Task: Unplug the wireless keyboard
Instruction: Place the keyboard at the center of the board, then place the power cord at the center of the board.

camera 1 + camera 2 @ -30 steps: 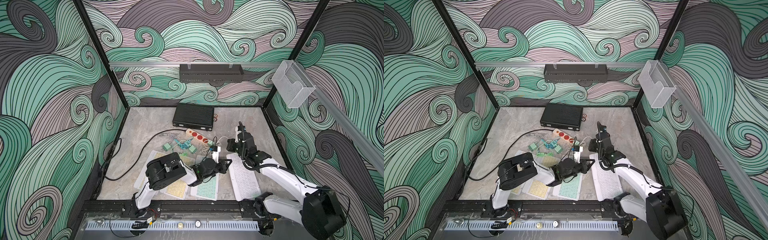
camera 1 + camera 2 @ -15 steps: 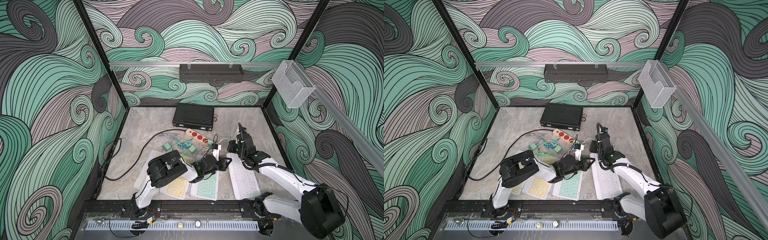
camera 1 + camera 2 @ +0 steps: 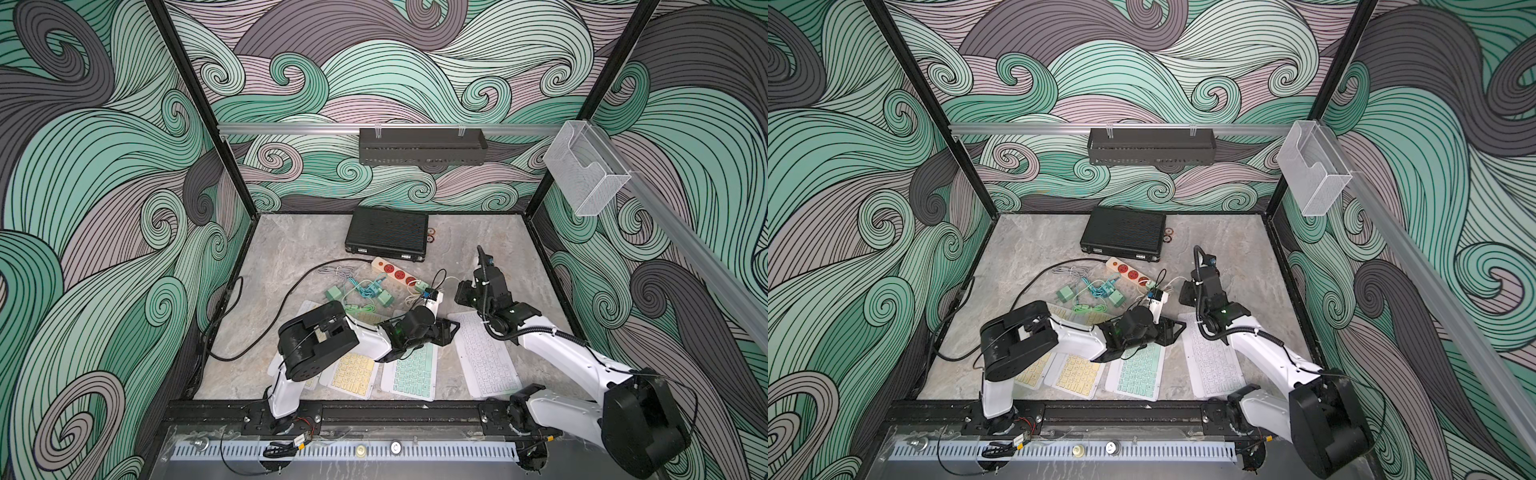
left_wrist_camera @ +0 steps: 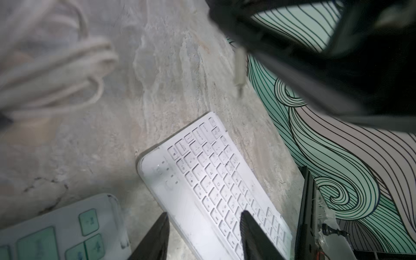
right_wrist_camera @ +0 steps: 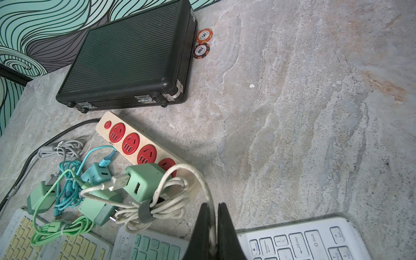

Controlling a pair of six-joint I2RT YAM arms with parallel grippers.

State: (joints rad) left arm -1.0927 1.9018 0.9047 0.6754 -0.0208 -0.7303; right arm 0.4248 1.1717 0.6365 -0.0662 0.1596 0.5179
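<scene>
The white wireless keyboard (image 3: 484, 357) (image 3: 1212, 361) lies on the stone floor at the right of the row. My left gripper (image 4: 204, 227) is open, its fingers straddling the keyboard's (image 4: 213, 180) long edge with nothing between them; both top views show it at the keyboard's far left corner (image 3: 451, 330) (image 3: 1173, 328). My right gripper (image 5: 211, 216) is shut on the white cable (image 5: 198, 177), just beyond the keyboard's (image 5: 304, 240) far end. The cable's plug (image 4: 239, 72) hangs free from that gripper, clear of the keyboard.
A power strip (image 5: 139, 146) with red sockets holds a green charger (image 5: 144, 182). Loose chargers and coiled cables (image 3: 361, 293) lie beside it. Teal (image 3: 411, 370) and yellow (image 3: 353, 372) keyboards sit left of the white one. A black case (image 3: 386, 235) and poker chips (image 5: 203, 36) are farther back.
My left gripper's jaws have spread apart from shut and it has shifted slightly toward the white keyboard. The right gripper has hardly moved.
</scene>
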